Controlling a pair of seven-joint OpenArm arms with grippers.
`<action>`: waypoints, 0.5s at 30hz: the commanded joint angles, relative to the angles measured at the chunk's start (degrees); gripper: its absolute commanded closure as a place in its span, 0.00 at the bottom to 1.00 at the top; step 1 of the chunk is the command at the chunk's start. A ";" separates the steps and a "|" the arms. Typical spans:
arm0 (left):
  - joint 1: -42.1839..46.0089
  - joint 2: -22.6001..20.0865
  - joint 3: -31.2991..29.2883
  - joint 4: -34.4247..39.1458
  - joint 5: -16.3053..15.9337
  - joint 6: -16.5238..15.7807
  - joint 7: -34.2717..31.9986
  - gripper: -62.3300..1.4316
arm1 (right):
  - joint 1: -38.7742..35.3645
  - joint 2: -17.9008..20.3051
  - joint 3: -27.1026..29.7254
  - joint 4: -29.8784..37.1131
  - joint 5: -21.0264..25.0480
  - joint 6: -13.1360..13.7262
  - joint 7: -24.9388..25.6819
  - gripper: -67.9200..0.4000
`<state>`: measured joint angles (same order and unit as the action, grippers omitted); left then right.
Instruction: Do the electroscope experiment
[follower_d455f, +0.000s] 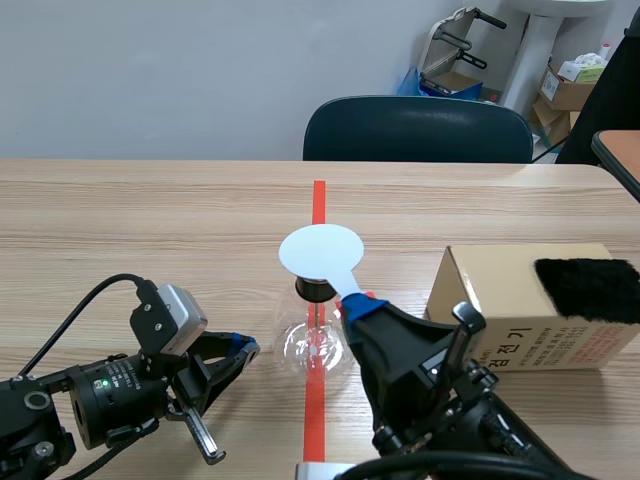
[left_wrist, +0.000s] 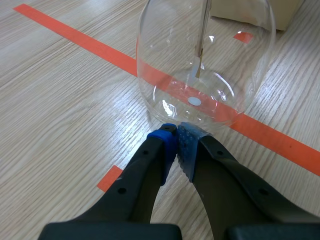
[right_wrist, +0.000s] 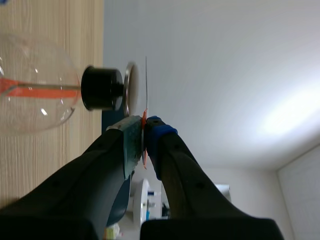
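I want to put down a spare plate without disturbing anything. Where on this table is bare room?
Bare table lies far left, beyond the left gripper, and behind the white disc up to the edge by the chair. Crowded: around the glass flask, between both grippers, and from the right gripper to the cardboard box.

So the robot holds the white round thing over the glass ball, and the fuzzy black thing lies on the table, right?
Not quite. The scene view shows the fuzzy black thing lying on the cardboard box, not on the table. The right gripper does hold the white round thing over the glass ball.
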<state>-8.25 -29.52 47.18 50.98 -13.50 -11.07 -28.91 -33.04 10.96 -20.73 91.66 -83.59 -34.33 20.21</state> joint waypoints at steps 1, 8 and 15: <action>0.00 0.28 -0.37 0.76 -0.39 -0.02 -0.81 0.92 | 0.70 0.15 0.20 0.52 -0.11 -0.83 -2.08 0.97; 0.00 0.28 -0.37 0.76 -0.39 -0.02 -0.81 0.92 | 0.68 0.15 0.20 0.52 -0.11 -0.81 -12.41 0.97; 0.02 0.28 -0.37 0.76 -0.39 -0.02 -0.79 0.92 | 0.68 0.15 0.20 0.52 -0.11 -0.81 -21.42 0.97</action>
<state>-8.25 -29.52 47.18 50.98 -13.50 -11.07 -28.91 -33.04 10.96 -20.73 91.66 -83.59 -34.33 -0.80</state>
